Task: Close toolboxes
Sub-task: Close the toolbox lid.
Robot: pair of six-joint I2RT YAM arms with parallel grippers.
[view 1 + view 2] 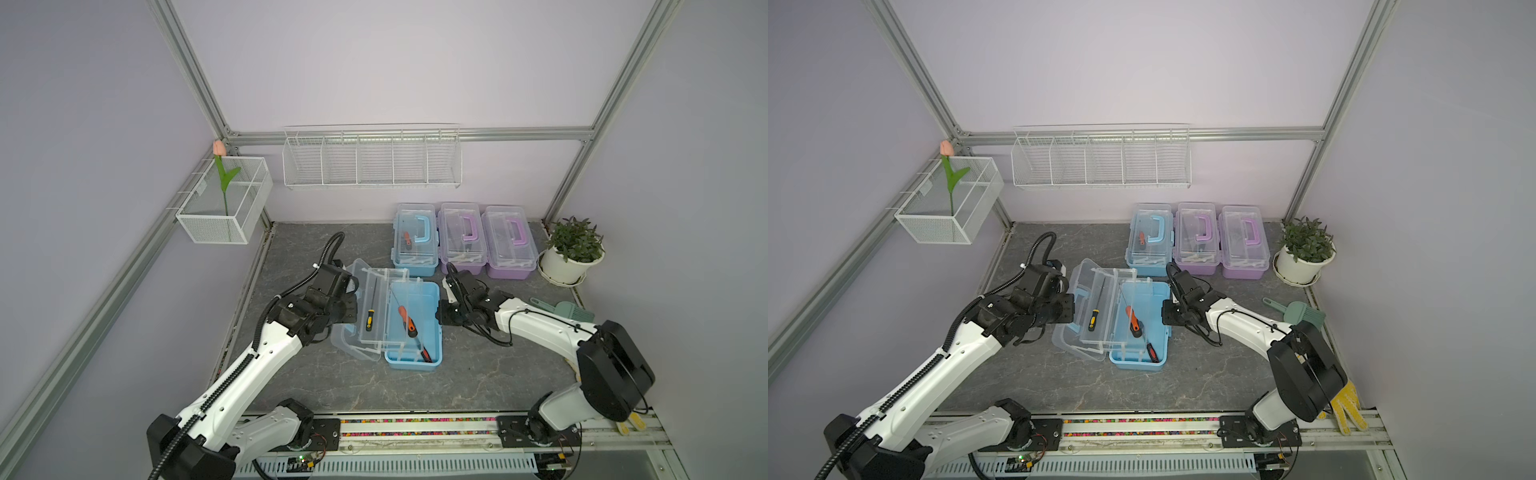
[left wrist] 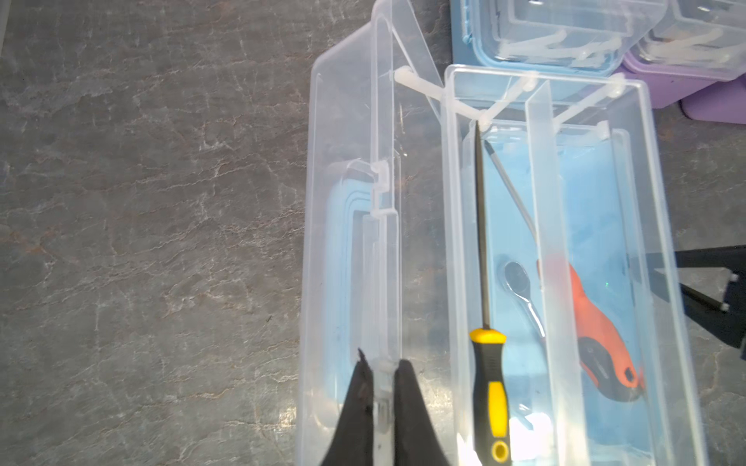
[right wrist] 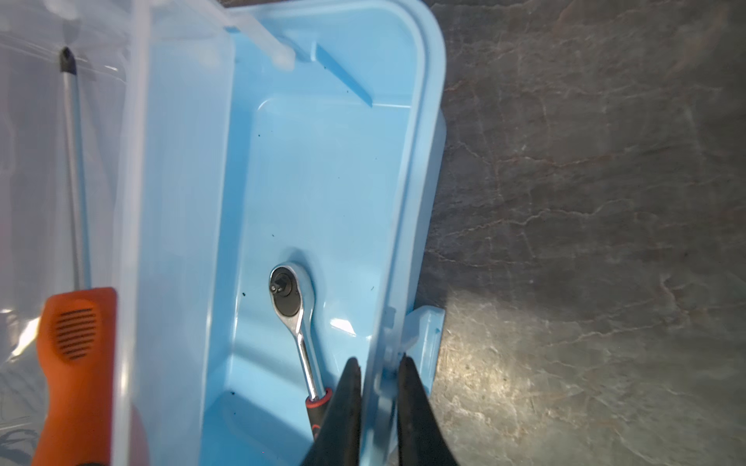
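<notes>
The left fingers [image 2: 405,391] are closed on the rim of the clear lid [image 2: 347,121], which is pinched between them. The right fingers [image 3: 349,395] are closed on the long wall of the blue base [image 3: 339,169], just beside its blue latch [image 3: 426,335]. Both parts belong to the open toolbox [image 1: 428,299], which is set at the middle of the grey marbled surface [image 1: 374,386], between the two arms. Its lid is folded out towards the left arm, and the clear tiered trays [image 1: 384,291] are spread between lid and base.

A yellow-handled screwdriver [image 2: 490,387] lies in the upper tray, and an orange-handled screwdriver [image 1: 408,322] in the tray beside it. A ratchet [image 3: 291,296] rests on the floor of the base.

Behind the open toolbox, along the back wall, three closed toolboxes are lined up side by side: a light blue one [image 1: 414,249], then a purple one [image 1: 462,249] and a second purple one [image 1: 510,253]. A potted plant [image 1: 574,249] is placed just beside the last one, in the corner.
</notes>
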